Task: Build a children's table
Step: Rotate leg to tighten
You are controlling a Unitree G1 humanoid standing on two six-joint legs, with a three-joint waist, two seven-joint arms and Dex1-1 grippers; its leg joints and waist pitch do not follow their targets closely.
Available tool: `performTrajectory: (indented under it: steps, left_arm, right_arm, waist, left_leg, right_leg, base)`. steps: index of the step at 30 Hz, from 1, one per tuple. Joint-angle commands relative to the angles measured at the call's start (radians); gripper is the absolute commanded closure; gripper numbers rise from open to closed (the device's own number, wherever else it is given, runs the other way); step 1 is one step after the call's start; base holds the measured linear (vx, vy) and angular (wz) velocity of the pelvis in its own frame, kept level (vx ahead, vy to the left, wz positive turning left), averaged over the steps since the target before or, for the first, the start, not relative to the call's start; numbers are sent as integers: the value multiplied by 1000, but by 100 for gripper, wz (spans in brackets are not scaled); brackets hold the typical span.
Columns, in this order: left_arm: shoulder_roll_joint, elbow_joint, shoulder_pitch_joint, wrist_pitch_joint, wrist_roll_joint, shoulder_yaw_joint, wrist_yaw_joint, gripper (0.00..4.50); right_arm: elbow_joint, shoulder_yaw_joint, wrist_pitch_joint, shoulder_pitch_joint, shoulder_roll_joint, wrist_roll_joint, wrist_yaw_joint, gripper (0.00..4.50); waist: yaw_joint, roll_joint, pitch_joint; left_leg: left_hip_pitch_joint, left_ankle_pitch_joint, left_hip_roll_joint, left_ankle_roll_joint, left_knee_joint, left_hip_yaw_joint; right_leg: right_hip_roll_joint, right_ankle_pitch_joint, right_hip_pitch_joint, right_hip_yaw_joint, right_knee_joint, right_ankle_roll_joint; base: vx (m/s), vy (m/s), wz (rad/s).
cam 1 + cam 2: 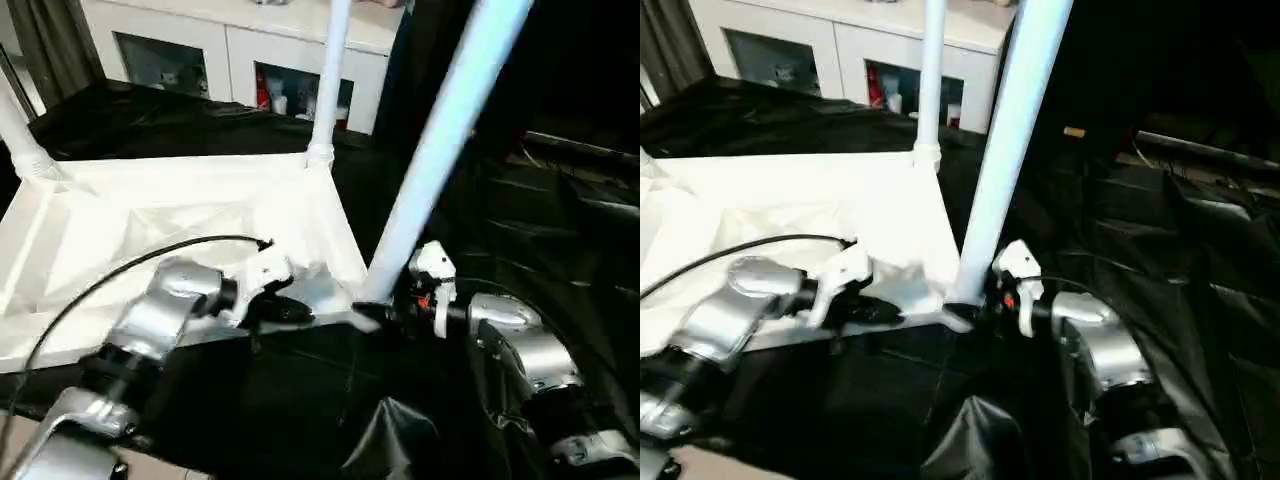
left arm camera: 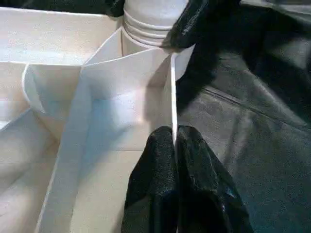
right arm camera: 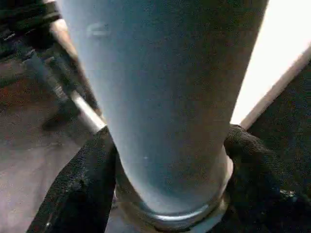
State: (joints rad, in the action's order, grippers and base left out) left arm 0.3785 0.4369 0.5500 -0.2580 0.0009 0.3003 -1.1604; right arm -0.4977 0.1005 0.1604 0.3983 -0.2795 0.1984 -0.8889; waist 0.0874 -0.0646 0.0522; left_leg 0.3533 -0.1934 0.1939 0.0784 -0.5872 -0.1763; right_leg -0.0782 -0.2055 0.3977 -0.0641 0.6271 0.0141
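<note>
The white table top (image 1: 200, 215) lies upside down on a black sheet (image 1: 300, 400), its ribbed underside facing up. The sheet covers the surface below it. 3 legs are visible standing up from its corner sockets: 1 at the far left corner (image 1: 20, 140), 1 at the far right corner (image 1: 330, 80), and 1 at the near right corner (image 1: 440, 150), which leans a little to the right as it rises.

The left gripper (image 1: 290, 310) is at the near edge of the table top, close to the near right corner. Its 2 black fingers (image 2: 165, 184) are pressed together on the thin side wall of the top, so the wall is pinched between them, as the left wrist view shows.

The right gripper (image 1: 385, 312) is at the base of the near right leg, just above the corner socket. In the right wrist view its 2 fingers (image 3: 82, 184) stand 1 on each side of the leg, and both touch the tube, so the gripper is clasped around it.

Behind the black sheet, at the far side, stands a white cabinet with glass doors (image 1: 240, 60).
</note>
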Motion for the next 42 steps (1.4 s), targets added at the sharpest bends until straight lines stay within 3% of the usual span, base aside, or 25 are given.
performTrajectory:
  steps: [1,2,3,4,5,6,9,10,11,13,15,16,17,19,21,24,26,28,29,30,32,33,35,37,42]
  left_arm:
    - [-96,117,41,-4,37,-1,185,450]
    - [-96,117,41,-4,37,-1,185,450]
    - [-130,160,69,-13,49,-8,252,450]
    - [-164,194,94,-23,56,-15,310,450]
    - [-184,214,109,-28,59,-19,343,450]
    - [-204,234,124,-33,63,-21,374,450]
    - [-245,288,159,-29,87,-18,458,450]
    - [-255,305,167,-24,93,-18,470,450]
    - [-263,315,174,-12,100,-14,474,450]
    - [-269,326,179,7,108,-10,470,450]
    - [-266,334,180,36,109,-3,430,450]
    - [-258,330,177,37,107,-2,416,450]
    - [-255,328,176,36,106,-2,411,450]
    - [-233,317,166,40,96,-8,377,450]
    - [-222,312,161,46,90,-14,358,450]
    - [-163,240,111,93,65,6,215,450]
    - [-112,167,65,96,29,18,95,450]
    - [-91,137,46,108,12,23,47,450]
    - [-69,92,28,87,-13,27,-4,450]
    - [-47,50,11,64,-37,31,-50,450]
    - [-16,-8,-10,28,-68,34,-103,450]
    - [-15,-9,-10,27,-68,34,-104,450]
    - [20,-45,-31,23,-76,26,-131,450]
    - [28,-52,-37,22,-78,23,-136,450]
    - [58,-103,-64,-3,-86,11,-152,450]
  right_arm:
    - [-84,-62,11,23,48,-26,210,174]
    - [-84,-62,11,23,48,-26,210,175]
    - [-106,-80,14,32,76,-30,286,175]
    - [-122,-96,15,41,106,-36,365,175]
    - [-131,-105,16,46,124,-40,412,175]
    - [-138,-107,17,50,141,-50,456,175]
    - [-151,-102,20,60,185,-71,545,175]
    - [-156,-99,17,65,198,-79,564,175]
    - [-158,-95,12,70,213,-81,569,175]
    - [-161,-91,4,76,227,-84,573,175]
    - [-153,-77,-26,79,238,-89,547,175]
    - [-146,-75,-35,77,235,-85,530,120]
    - [-143,-75,-37,76,233,-83,523,106]
    - [-125,-73,-38,73,210,-59,456,99]
    - [-117,-72,-34,72,196,-43,412,70]
    - [-77,-42,-14,63,120,-40,288,57]
    - [-52,-34,2,58,68,-29,200,57]
    - [-40,-28,4,55,47,-28,160,57]
    - [-22,-23,9,49,27,-21,122,57]
    - [-7,-20,16,43,9,-15,83,57]
    - [22,-11,28,28,-20,1,6,57]
    - [23,-10,28,28,-21,2,4,57]
    - [66,30,34,-2,-74,13,-108,57]
    - [72,41,34,-8,-85,12,-129,57]
    - [79,56,37,-13,-95,8,-165,57]
  waist:
    - [-3,-7,-52]
    - [-3,-7,-52]
    - [-1,-7,-52]
    - [-1,-6,-52]
    - [1,-2,-53]
    - [1,-2,-54]
    - [3,-2,-56]
    - [4,0,-56]
    - [3,0,-56]
    - [5,0,-58]
    - [5,1,-56]
    - [5,0,-56]
    - [5,0,-55]
    - [3,-4,-54]
    - [2,-2,-53]
    - [0,-4,-53]
    - [0,-8,-58]
    - [-2,-4,-57]
    - [1,-4,-60]
    - [3,-12,-63]
    - [5,-4,-61]
    - [3,-12,-61]
    - [6,-9,-63]
    - [5,-15,-58]
    - [7,-12,-54]
  left_leg:
    - [-6,-166,37,-14,72,5]
    - [-6,-166,37,-14,72,5]
    - [-11,-194,36,2,72,7]
    - [-8,-190,37,5,74,8]
    - [-14,-194,37,9,74,7]
    - [-13,-199,37,11,74,9]
    - [-6,-171,35,1,74,8]
    - [-11,-174,35,-3,73,6]
    - [-5,-168,33,-8,74,8]
    - [-5,-164,33,-13,73,7]
    - [-3,-171,35,-19,75,9]
    - [-3,-175,35,-20,76,9]
    - [-3,-188,35,-19,77,9]
    - [-2,-198,35,-19,77,9]
    - [1,-206,36,-25,78,11]
    - [5,-194,38,-33,80,14]
    - [10,-158,38,-43,77,15]
    - [7,-136,39,-54,75,10]
    - [2,-115,38,-59,70,6]
    - [5,-74,40,-71,68,6]
    - [6,-57,40,-85,68,6]
    - [7,-56,40,-90,68,5]
    - [5,-44,39,-102,64,5]
    - [3,-70,39,-106,65,2]
    - [1,-116,41,-66,70,5]
  right_leg:
    - [-71,-238,-43,51,-87,196]
    - [-71,-238,-43,51,-87,196]
    - [-74,-309,-42,51,-94,175]
    - [-74,-314,-43,52,-95,167]
    - [-73,-314,-35,53,-98,159]
    - [-74,-314,-38,52,-97,157]
    - [-72,-251,-42,52,-93,156]
    - [-71,-241,-39,53,-94,158]
    - [-72,-233,-45,52,-93,159]
    - [-72,-226,-44,52,-93,156]
    - [-73,-231,-46,51,-93,156]
    - [-74,-239,-46,51,-94,154]
    - [-74,-262,-45,51,-96,149]
    - [-75,-288,-45,50,-100,143]
    - [-75,-301,-46,50,-100,139]
    - [-77,-316,-49,48,-101,132]
    - [-79,-269,-56,49,-93,143]
    - [-76,-235,-49,51,-91,157]
    - [-73,-192,-47,52,-86,172]
    - [-71,-109,-50,52,-74,194]
    - [-69,-46,-50,50,-64,216]
    - [-68,-35,-52,48,-62,222]
    - [-67,-7,-54,47,-58,237]
    - [-69,-43,-49,48,-66,235]
    - [-71,-153,-47,50,-75,209]
  base:
    - [0,0,0]
    - [0,0,0]
    - [0,0,0]
    - [0,0,0]
    - [0,0,0]
    - [0,0,0]
    - [0,0,0]
    - [0,0,0]
    - [0,0,0]
    - [0,0,0]
    - [0,0,0]
    - [0,0,0]
    - [0,0,0]
    - [0,0,0]
    - [0,0,0]
    - [0,0,0]
    - [0,0,0]
    - [0,0,0]
    - [0,0,0]
    - [0,0,0]
    - [0,0,0]
    - [0,0,0]
    - [0,0,0]
    - [0,0,0]
    - [0,0,0]
